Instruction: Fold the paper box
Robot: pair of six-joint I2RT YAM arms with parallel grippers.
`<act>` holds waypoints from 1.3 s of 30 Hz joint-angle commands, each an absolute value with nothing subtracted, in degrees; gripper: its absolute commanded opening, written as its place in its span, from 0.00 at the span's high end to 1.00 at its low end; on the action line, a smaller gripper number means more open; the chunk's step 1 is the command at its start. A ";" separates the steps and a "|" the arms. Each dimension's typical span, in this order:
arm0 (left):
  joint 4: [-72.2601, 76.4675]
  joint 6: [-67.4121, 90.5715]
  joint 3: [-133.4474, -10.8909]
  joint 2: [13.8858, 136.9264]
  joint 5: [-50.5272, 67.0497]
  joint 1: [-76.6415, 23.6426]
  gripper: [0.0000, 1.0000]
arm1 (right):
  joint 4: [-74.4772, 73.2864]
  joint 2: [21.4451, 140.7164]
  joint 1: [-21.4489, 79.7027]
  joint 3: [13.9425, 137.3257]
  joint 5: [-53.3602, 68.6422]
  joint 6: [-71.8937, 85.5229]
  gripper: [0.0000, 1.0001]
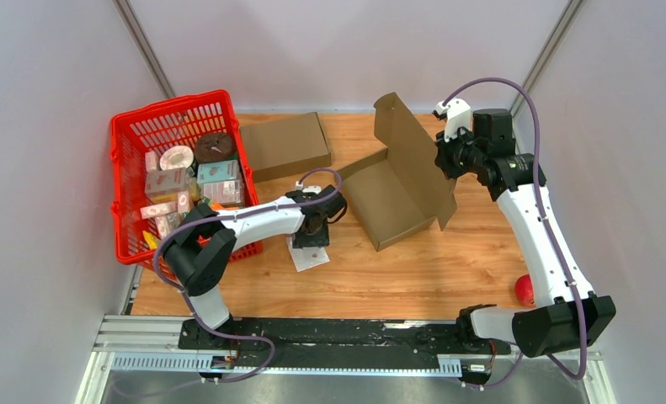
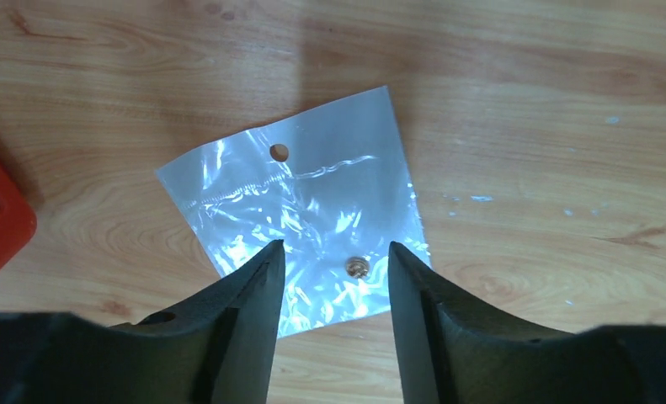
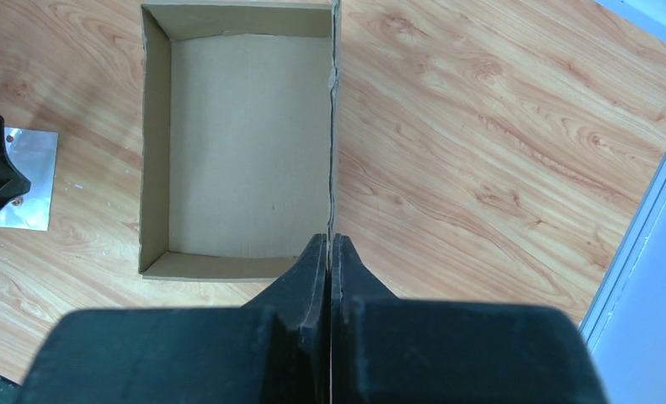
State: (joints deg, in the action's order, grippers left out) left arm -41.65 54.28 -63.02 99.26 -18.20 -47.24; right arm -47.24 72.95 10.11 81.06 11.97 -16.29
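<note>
Now, right gripper pinched tight on the upright lid of the brown cardboard box mid-table: thin edge might slip or tear. Left gripper, jaws apart over a clear plastic bag, braces nothing: box could skid.

One open paper box, one closed cardboard box, one red basket. One plastic bag, one red ball.

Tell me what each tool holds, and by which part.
Right tool pinches the paper box by its raised lid's edge. Left tool, open over a plastic bag, holds nothing.
</note>
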 commanded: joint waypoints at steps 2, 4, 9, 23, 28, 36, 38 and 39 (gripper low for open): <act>-45.00 53.08 -70.04 98.60 -18.63 -47.55 0.21 | -44.56 71.19 10.55 82.44 12.66 -16.17 1.00; -45.79 53.61 -71.19 99.84 -18.55 -47.46 0.19 | -44.56 71.10 10.55 82.53 12.66 -16.26 1.00; -47.29 54.32 -75.32 105.38 -15.74 -47.37 0.18 | -44.38 70.84 10.55 82.35 12.66 -16.35 1.00; -38.68 58.62 -64.17 105.47 -14.06 -46.14 0.23 | -44.30 70.23 10.55 82.00 12.83 -16.52 1.00; -37.53 59.50 -61.18 103.98 -14.59 -46.14 0.39 | -44.47 69.96 10.72 82.18 12.66 -16.52 1.00; -38.23 57.66 -59.50 97.74 -17.66 -46.14 0.76 | -44.47 70.40 10.90 82.00 12.92 -16.26 1.00; -38.58 54.95 -61.16 95.55 -17.75 -46.23 0.84 | -44.30 70.57 10.99 81.74 12.83 -16.26 1.00; -38.67 53.71 -62.13 94.84 -17.32 -46.32 0.85 | -44.30 70.66 10.99 81.74 12.92 -16.35 1.00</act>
State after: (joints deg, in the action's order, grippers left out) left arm -37.67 57.39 -60.40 99.09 -17.47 -46.09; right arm -47.24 71.90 10.48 81.03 12.10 -16.32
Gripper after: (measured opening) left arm 0.179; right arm 0.010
